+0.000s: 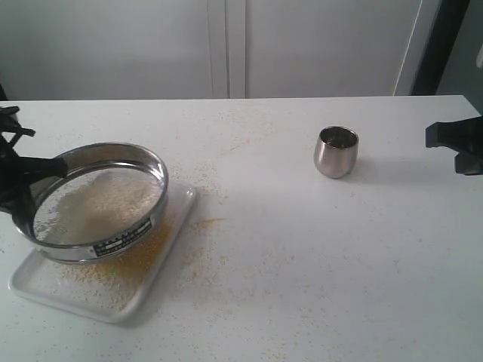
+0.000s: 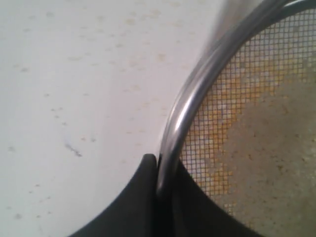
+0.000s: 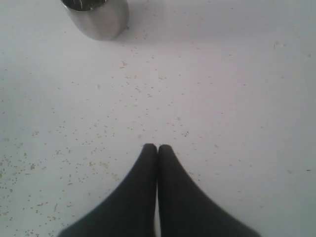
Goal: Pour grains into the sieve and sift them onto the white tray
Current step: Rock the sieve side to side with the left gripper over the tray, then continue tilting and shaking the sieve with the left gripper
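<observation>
The sieve [image 1: 98, 200] hangs tilted over the white tray [image 1: 162, 260] at the left, its steel rim [image 2: 185, 113] pinched between the black fingers of my left gripper [image 2: 163, 170]. Whitish grains [image 1: 98, 204] lie heaped on the mesh [image 2: 266, 123], and fine yellow grains [image 1: 113, 275] dust the tray under it. My left gripper [image 1: 19, 177] holds the sieve at its left side. My right gripper [image 3: 157, 148] is shut and empty above the bare table, at the right edge of the exterior view [image 1: 456, 143].
A small steel cup [image 1: 336, 151] stands upright on the table right of centre, also in the right wrist view [image 3: 96, 17]. Spilled grains speckle the white tabletop [image 1: 302, 249] around the tray and toward the front.
</observation>
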You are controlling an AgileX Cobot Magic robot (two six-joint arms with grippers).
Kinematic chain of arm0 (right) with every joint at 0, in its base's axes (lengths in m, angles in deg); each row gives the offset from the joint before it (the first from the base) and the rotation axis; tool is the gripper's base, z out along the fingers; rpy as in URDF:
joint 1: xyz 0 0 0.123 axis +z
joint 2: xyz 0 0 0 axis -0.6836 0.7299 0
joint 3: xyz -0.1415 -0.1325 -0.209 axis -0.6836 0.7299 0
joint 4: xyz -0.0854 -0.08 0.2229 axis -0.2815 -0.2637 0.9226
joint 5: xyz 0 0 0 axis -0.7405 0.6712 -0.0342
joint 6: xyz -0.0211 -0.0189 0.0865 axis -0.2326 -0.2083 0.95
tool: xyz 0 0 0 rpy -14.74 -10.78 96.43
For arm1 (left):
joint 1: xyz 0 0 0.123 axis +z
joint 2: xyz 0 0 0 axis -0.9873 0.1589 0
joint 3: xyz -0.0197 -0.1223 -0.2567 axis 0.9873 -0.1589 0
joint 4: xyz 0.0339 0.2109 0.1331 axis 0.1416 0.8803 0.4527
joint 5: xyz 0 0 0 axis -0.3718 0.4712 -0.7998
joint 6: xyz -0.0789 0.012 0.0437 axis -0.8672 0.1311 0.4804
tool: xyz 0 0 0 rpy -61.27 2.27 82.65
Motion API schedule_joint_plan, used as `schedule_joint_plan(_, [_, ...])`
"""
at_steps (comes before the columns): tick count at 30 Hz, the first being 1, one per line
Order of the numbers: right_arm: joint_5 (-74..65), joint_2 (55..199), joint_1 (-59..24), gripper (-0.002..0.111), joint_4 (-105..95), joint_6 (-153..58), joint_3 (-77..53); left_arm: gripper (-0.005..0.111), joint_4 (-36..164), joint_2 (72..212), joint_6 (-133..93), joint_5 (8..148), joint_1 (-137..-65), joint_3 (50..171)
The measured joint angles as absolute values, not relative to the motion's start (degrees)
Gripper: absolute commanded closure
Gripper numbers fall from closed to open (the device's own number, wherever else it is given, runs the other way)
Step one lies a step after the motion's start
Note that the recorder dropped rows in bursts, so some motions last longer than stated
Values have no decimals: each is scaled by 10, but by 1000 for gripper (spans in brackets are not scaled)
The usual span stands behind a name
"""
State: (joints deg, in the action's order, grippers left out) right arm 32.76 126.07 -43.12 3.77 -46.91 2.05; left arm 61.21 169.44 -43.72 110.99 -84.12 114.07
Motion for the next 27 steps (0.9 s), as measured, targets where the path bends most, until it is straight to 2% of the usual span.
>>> schedule_joint_plan(7, [328,1261,-431,108,38,-469,20,107,625,1691,-402,1111,-877,1141])
schedule_joint_plan(11, [327,1261,-431,108,38,-469,20,107,623,1701,-446,1123,-852,1143])
schedule_joint_plan(17, [326,1261,-431,108,38,-469,20,107,518,1698,-242,1146,-871,1143])
schedule_joint_plan(19, [326,1261,-431,108,38,-469,20,107,510,1694,-244,1133,-874,1143])
schedule_joint_plan(24, [326,1261,-431,108,38,-469,20,107,517,1696,-348,1115,-820,1143])
schedule_joint_plan(27, [326,1261,-431,108,38,-469,20,107,488,1696,-276,1114,-835,1143])
